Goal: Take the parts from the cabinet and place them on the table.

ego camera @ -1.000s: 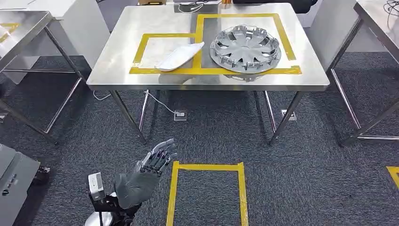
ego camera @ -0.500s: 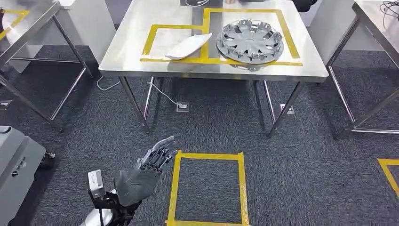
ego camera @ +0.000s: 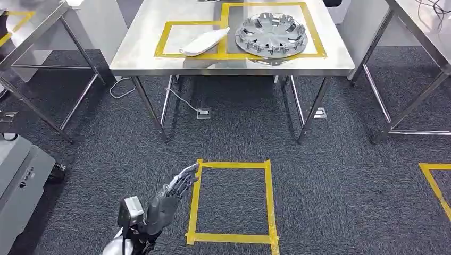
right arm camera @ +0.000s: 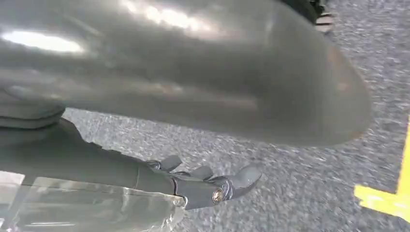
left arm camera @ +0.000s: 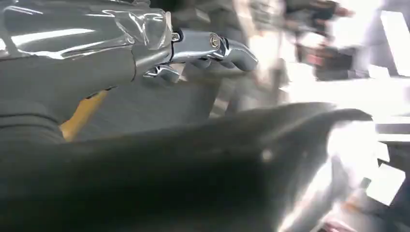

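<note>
Parts are seen set down on the steel table (ego camera: 133, 58), well ahead of the left hand (ego camera: 175, 188): a silver wheel cover (ego camera: 272, 34) inside the larger yellow-taped outline, and a white elongated part (ego camera: 205, 42) just beside it. The white part's long axis is laid slantwise, its tip crossing the tape toward the wheel cover. The left hand is held low over the carpet, just beside the yellow floor square (ego camera: 232, 201), fingers extended, a little apart, and nothing held. The right hand (right arm camera: 208, 186) is seen above the carpet, its fingers open and nothing gripped. The left hand is judged the nearer to the white part. Both parts are judged placed; open carpet lies between the hand and the table's near edge, with neighbouring table legs to either side.
</note>
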`<action>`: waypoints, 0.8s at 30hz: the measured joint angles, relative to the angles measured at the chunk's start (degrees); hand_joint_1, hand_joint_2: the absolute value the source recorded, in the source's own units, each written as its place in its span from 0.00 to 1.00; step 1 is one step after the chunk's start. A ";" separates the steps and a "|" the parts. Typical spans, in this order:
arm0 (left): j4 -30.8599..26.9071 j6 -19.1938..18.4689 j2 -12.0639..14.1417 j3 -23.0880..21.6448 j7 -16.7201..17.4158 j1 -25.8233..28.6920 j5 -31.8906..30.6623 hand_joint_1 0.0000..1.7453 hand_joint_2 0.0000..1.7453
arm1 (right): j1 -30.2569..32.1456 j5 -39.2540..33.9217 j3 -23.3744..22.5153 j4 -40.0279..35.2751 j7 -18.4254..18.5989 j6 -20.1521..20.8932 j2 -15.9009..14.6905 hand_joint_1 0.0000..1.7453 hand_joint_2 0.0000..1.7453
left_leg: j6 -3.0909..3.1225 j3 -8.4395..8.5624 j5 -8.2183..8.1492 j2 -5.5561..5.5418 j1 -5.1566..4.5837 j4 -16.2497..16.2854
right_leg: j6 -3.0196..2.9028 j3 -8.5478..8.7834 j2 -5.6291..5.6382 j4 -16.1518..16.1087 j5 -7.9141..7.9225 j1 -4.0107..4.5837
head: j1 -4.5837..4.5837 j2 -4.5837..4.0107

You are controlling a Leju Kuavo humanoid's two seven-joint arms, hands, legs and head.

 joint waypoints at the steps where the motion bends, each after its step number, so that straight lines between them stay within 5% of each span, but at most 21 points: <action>1: 1.97 1.09 -0.04 -0.02 0.31 -0.06 -1.22 0.00 0.00 | 0.03 0.00 0.00 0.00 0.00 0.11 0.04 0.00 0.00 | 0.15 2.29 1.67 0.00 0.02 -2.39 | 0.18 -0.76 0.06 0.02 0.56 -0.01 | -0.04 0.00; 3: 6.36 4.57 -0.33 -0.09 1.14 -0.36 -4.86 0.00 0.00 | 0.03 -0.09 0.00 0.00 0.09 0.26 0.11 0.00 0.00 | 0.78 10.03 3.68 -0.16 0.00 -12.58 | 0.63 -1.73 0.20 0.01 1.48 -0.01 | -0.02 0.00; 4: 8.72 6.15 -0.53 -0.13 1.83 -0.91 -6.04 0.00 0.00 | 0.06 -0.26 0.00 0.00 0.17 0.31 0.17 0.00 0.00 | 1.18 12.03 1.37 -0.51 -0.12 -15.89 | 1.04 -1.96 0.16 -0.24 1.97 -0.04 | 0.00 0.00; 5: 11.56 7.76 -0.88 -0.13 2.04 -1.18 -7.08 0.00 0.00 | 0.03 -0.42 0.00 0.00 0.24 0.40 0.17 0.00 0.00 | 1.34 12.74 1.36 -0.66 -0.60 -17.56 | 1.59 -2.03 0.08 -0.41 2.56 -0.06 | 0.11 0.00; 8: 19.52 10.64 -1.93 -0.18 2.63 -1.96 -8.80 0.00 0.00 | 0.31 -0.77 0.00 0.00 0.33 0.50 0.22 0.00 0.00 | 2.37 12.16 2.65 -0.58 -1.32 -17.56 | 2.87 -1.98 0.16 -1.16 3.98 -0.41 | -0.09 0.00; 9: 22.62 11.29 -2.60 -0.24 3.19 -2.30 -8.91 0.00 0.00 | 0.59 -0.98 0.00 0.00 0.33 0.50 0.22 0.00 0.00 | 3.23 12.19 3.93 -0.27 -0.56 -18.76 | 2.92 -2.35 0.06 -0.67 3.41 -0.49 | 0.06 0.00; 11: 28.46 12.89 -3.65 -0.22 4.09 -3.30 -8.80 0.00 0.00 | 0.91 -1.25 0.00 0.00 0.31 0.57 0.26 0.00 0.00 | 4.36 10.52 5.45 -0.09 -0.93 -18.95 | 1.64 -4.57 0.15 4.55 -2.41 -0.23 | 0.28 0.00; 12: 31.35 13.46 -4.26 -0.22 4.46 -3.67 -8.67 0.00 0.00 | 0.97 -1.38 0.00 0.00 0.33 0.57 0.24 0.00 0.00 | 4.42 9.64 6.13 -0.05 -1.11 -18.94 | 1.21 -5.83 0.16 8.94 -5.28 -0.21 | 0.57 0.00; 13: 34.42 14.02 -4.76 -0.22 4.74 -3.99 -8.34 0.00 0.00 | 1.03 -1.51 0.00 0.00 0.33 0.57 0.15 0.00 0.00 | 4.55 8.72 6.86 -0.01 -1.35 -18.89 | 1.19 -7.18 0.16 13.51 -7.49 -0.19 | 0.50 0.00; 15: 37.96 14.16 -5.29 -0.24 4.99 -4.04 -8.23 0.00 0.00 | 1.13 -1.60 0.00 0.00 0.33 0.59 0.09 0.00 0.00 | 4.52 6.74 8.17 0.15 -1.55 -18.62 | 2.04 -6.89 0.15 17.84 -7.92 -0.20 | 0.50 0.00; 16: 39.54 14.12 -5.44 -0.24 5.23 -4.21 -8.06 0.00 0.00 | 1.16 -1.62 0.00 0.00 0.33 0.59 0.09 0.00 0.00 | 4.42 5.59 8.81 0.18 -1.56 -18.33 | 2.67 -5.12 0.14 16.42 -6.46 -0.20 | 0.55 0.00; 18: 44.28 13.39 -5.75 -0.24 5.62 -5.60 -7.04 0.00 0.00 | 1.02 -1.71 0.00 0.00 0.33 0.44 0.07 0.00 0.00 | 4.07 3.51 10.03 0.07 -1.52 -17.60 | 3.38 1.01 0.14 8.42 -3.74 -0.24 | 0.57 0.00; 20: 47.67 13.26 -5.95 0.06 6.55 -6.13 -6.16 0.00 0.00 | 0.46 -1.77 0.00 0.00 0.42 0.20 0.00 0.00 0.00 | 3.31 1.99 10.98 0.14 -1.77 -16.45 | 2.16 7.65 0.18 -1.50 -6.48 0.33 | 0.55 0.00; 23: 52.22 13.15 -6.10 0.33 7.96 -6.54 -4.78 0.00 0.00 | 0.61 -1.95 0.00 0.00 0.66 -0.20 0.17 0.00 0.00 | 2.25 2.01 12.98 0.33 -1.35 -17.02 | 1.12 5.91 0.19 -0.42 -5.30 0.78 | 0.15 0.00; 24: 53.51 13.15 -5.95 0.37 8.26 -6.46 -4.65 0.00 0.00 | 0.79 -1.97 0.02 0.00 0.79 -0.20 0.48 0.00 0.00 | 1.95 1.79 13.43 0.15 -1.26 -17.25 | 0.55 5.36 0.02 -0.78 -4.38 0.14 | 0.30 0.00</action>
